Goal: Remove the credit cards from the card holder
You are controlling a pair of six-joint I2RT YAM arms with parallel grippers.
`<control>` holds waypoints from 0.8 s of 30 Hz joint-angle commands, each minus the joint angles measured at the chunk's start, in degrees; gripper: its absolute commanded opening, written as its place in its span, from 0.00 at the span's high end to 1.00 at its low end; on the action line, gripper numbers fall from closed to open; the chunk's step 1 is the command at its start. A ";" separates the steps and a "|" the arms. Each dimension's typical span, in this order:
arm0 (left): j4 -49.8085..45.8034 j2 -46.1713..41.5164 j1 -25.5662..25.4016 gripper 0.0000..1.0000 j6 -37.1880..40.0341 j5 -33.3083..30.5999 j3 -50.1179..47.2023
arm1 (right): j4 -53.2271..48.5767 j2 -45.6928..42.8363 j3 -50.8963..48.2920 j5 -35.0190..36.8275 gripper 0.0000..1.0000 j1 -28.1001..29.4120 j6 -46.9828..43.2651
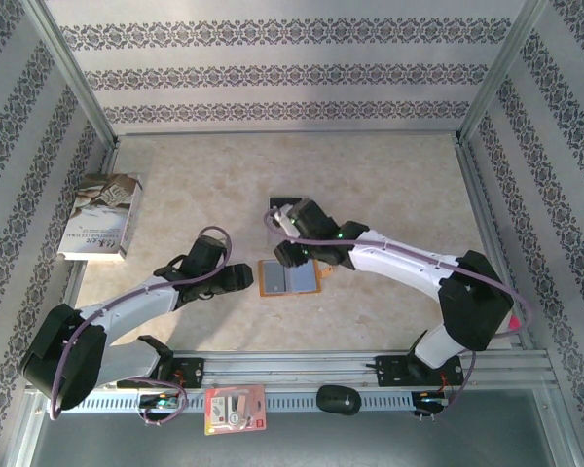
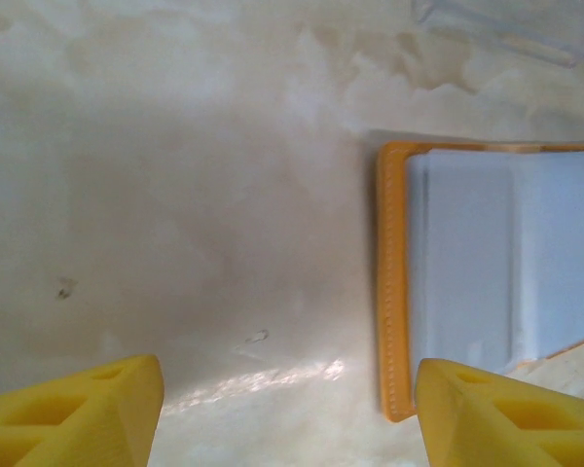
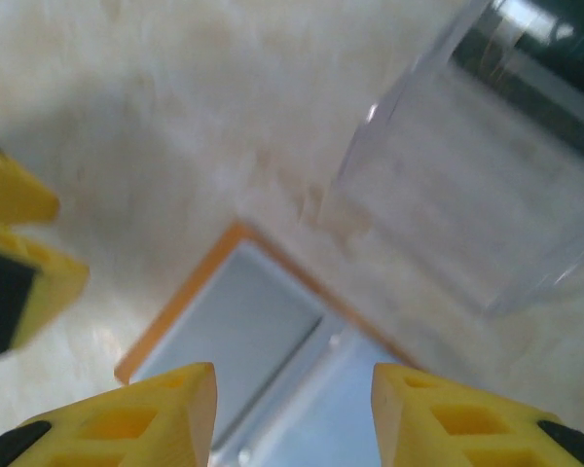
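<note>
The card holder (image 1: 288, 277) lies open and flat on the table, orange rim around grey-blue pockets. No card edge shows in its pockets (image 3: 263, 331). My left gripper (image 1: 243, 277) is open just left of it, low over the table, its right finger (image 2: 506, 413) by the holder's near-left corner (image 2: 394, 292). My right gripper (image 1: 300, 263) hovers open above the holder's far edge, and the pockets show between its fingers (image 3: 294, 418). A black flat card (image 1: 284, 206) lies behind the right wrist, partly hidden.
A clear plastic stand (image 3: 467, 185) sits just beyond the holder, close to the right gripper. A book (image 1: 102, 216) lies at the left wall. A red-and-white packet (image 1: 235, 409) and a black object (image 1: 338, 399) rest on the front rail.
</note>
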 commanded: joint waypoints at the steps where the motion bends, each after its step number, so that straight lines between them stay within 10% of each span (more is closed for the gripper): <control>1: 2.05 -1.22 0.65 0.31 -2.31 -1.70 -1.96 | -2.75 1.92 -0.82 2.85 0.54 3.90 2.38; 24: -4.49 -8.29 0.78 0.31 -3.30 -5.73 -4.38 | -3.49 18.56 5.76 12.10 0.55 11.87 -3.68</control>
